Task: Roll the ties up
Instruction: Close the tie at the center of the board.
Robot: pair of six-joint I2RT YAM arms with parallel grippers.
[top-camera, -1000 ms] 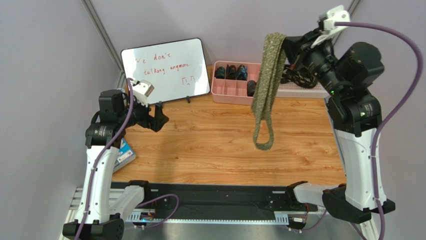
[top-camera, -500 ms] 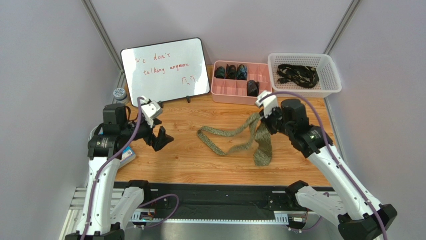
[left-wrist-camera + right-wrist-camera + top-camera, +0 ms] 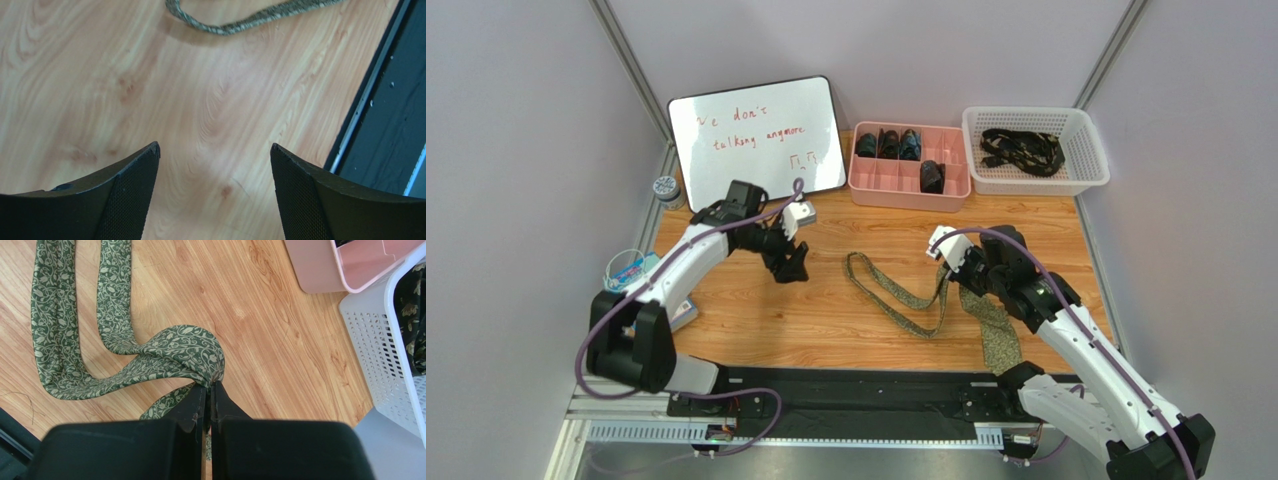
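In front of the pink tray, the olive tie is pinched, unrolled, by the closed right gripper, nothing is held by the wide-open left gripper, and rolling is judged unstarted.

The claw gapes wide over the tabletop; a tie curves at twelve o'clock, a black strip at three.

- surface: smooth wood grain, faint sheen
- tie: matt woven cloth
- basket beside the pink tray: white perforated plastic
- left claw: matt black, finely dimpled
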